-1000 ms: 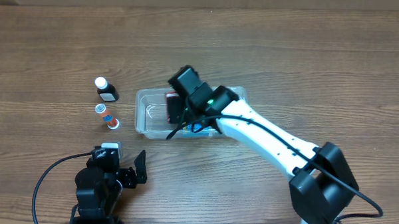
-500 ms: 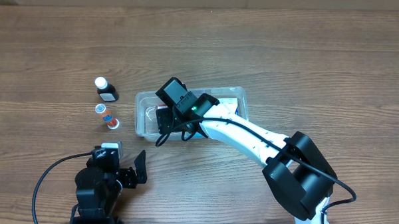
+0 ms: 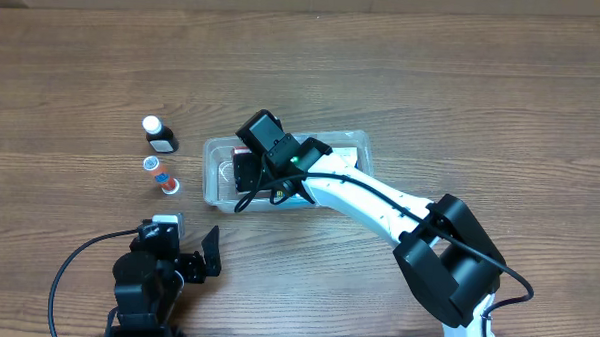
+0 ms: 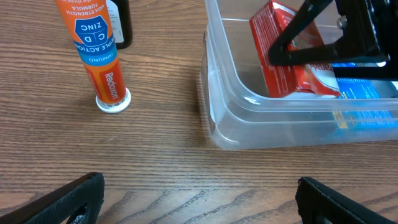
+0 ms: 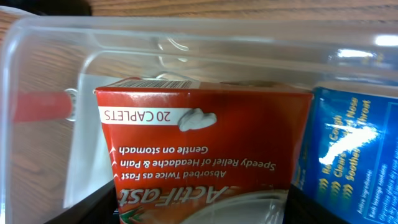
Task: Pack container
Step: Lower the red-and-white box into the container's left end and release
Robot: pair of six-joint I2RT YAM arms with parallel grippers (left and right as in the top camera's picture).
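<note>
The clear plastic container lies mid-table; it also shows in the left wrist view and the right wrist view. My right gripper is inside its left part, part open around a red caplet box, which stands on end near the container floor. A blue box lies in the container just right of the red one. My left gripper is open and empty over bare table in front of the container.
An orange vitamin tube stands upright left of the container. A dark bottle with a white cap stands just behind it. The right arm reaches across the container's right half.
My right gripper has carried the red box leftward inside the container, from the middle to the left part. The left arm has not moved.
</note>
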